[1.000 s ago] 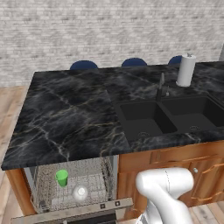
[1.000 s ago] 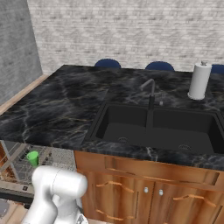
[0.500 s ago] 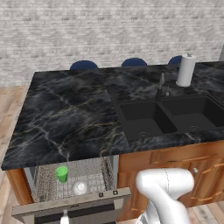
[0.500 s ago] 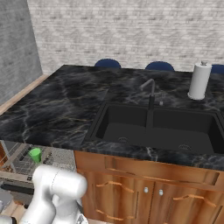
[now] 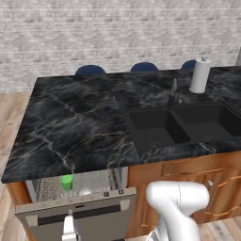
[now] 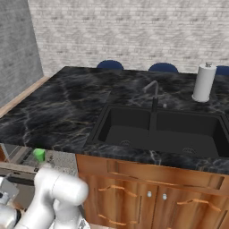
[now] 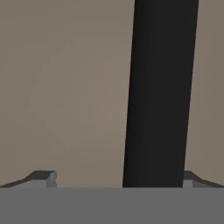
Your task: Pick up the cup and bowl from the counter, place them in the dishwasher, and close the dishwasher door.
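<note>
The green cup [image 5: 67,182] stands in the dishwasher's wire rack [image 5: 47,187] under the counter [image 5: 80,117]; the cup [image 6: 39,154] also shows from the right. Next to it, the pale bowl [image 5: 85,191] peeks over the door's top edge. The grey dishwasher door [image 5: 96,212] is tilted up, almost shut. My gripper [image 5: 69,225] is pressed against the door's outer face. In the hand view, the gripper [image 7: 118,177] is open. Its fingertips [image 7: 43,177] are wide apart against the door panel [image 7: 65,96], and the dark bar handle [image 7: 159,92] runs between them, near the right tip.
A black double sink [image 5: 181,123] with a faucet [image 5: 173,94] is set in the counter to the right. A white paper-towel roll [image 5: 200,75] stands behind it. Wooden cabinets [image 5: 197,181] flank the dishwasher, and blue chair backs [image 5: 143,67] line the far side.
The dishwasher door has swung up from half open to nearly shut, with my hand following it. More of the rack, cup and bowl is covered.
</note>
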